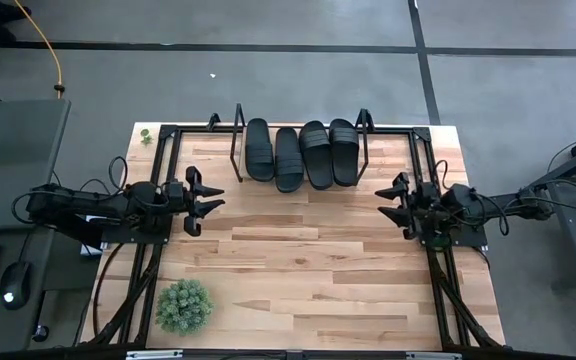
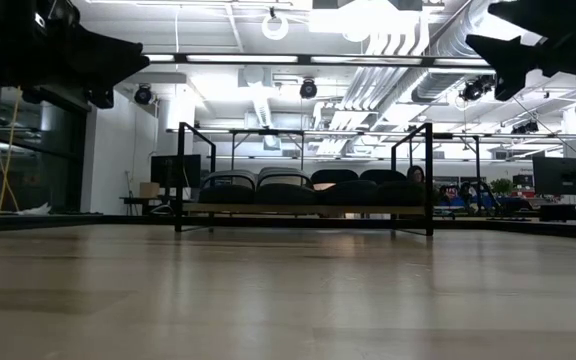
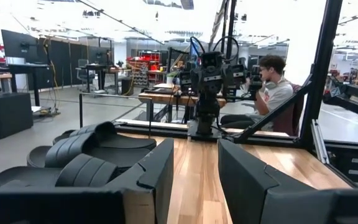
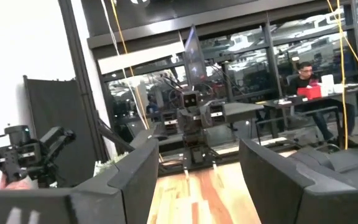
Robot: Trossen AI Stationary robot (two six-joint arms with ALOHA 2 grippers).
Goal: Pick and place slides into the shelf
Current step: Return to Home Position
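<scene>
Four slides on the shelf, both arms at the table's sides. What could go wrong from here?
The second slide from the left juts furthest forward on the shelf; a knock might tip it off. The left gripper, fingers open, sits near the shelf's left end frame; a swing could clip it.

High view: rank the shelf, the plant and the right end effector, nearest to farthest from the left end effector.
1. Shelf, at the back; its left wire frame stands just beyond the left end effector.
2. Plant, front left.
3. Right end effector, straight across on the right side.
</scene>
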